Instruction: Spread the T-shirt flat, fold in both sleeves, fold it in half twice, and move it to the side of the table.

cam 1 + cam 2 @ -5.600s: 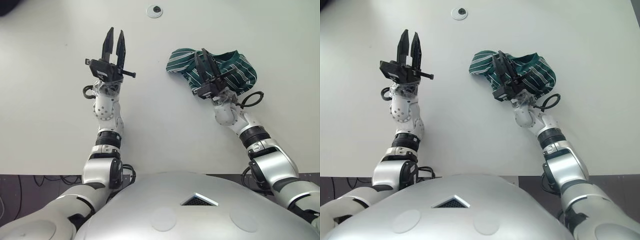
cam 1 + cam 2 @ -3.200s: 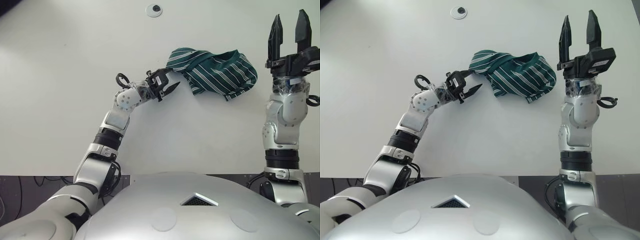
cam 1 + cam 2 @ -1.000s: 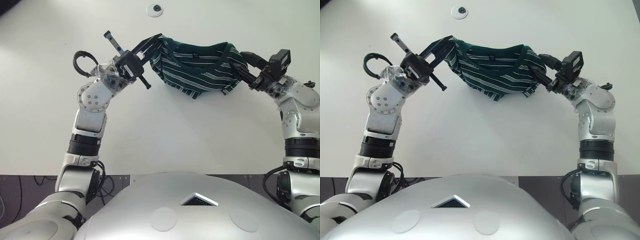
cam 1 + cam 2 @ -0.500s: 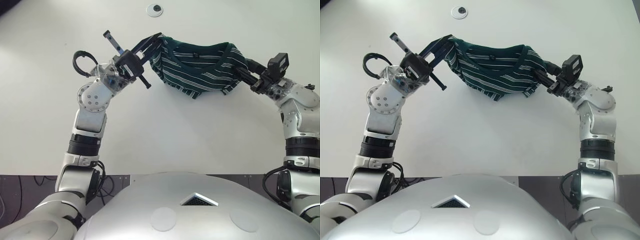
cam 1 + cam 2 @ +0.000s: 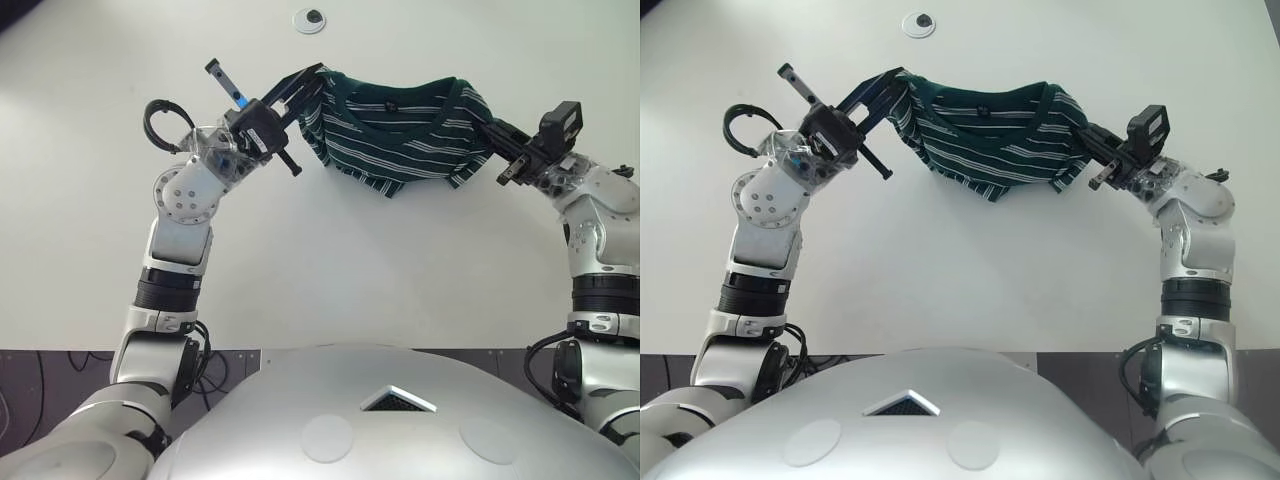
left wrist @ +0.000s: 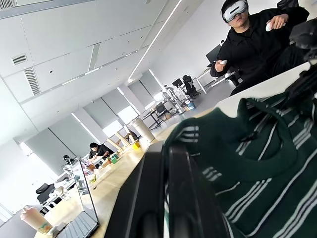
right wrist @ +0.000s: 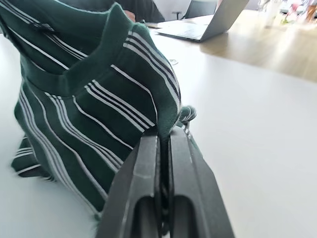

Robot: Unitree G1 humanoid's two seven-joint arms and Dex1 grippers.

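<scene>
A dark green T-shirt [image 5: 400, 140] with white stripes hangs stretched between my two grippers above the white table [image 5: 330, 260], its collar at the top and its body sagging in a bunch below. My left gripper [image 5: 312, 80] is shut on the shirt's left shoulder edge. My right gripper [image 5: 488, 124] is shut on the right shoulder edge. In the right wrist view the fingers [image 7: 148, 158] pinch the striped T-shirt [image 7: 94, 114] fabric. The left wrist view has the left gripper [image 6: 166, 163] closed against the T-shirt [image 6: 247, 158].
A small round white fitting [image 5: 309, 21] with a dark centre sits in the table at the far middle. Bare tabletop lies on both sides and in front of the shirt. The table's near edge [image 5: 80, 349] runs just before my torso.
Since a second ago my right gripper has moved a little outward and up, and has just closed on the shirt. The left arm has hardly moved.
</scene>
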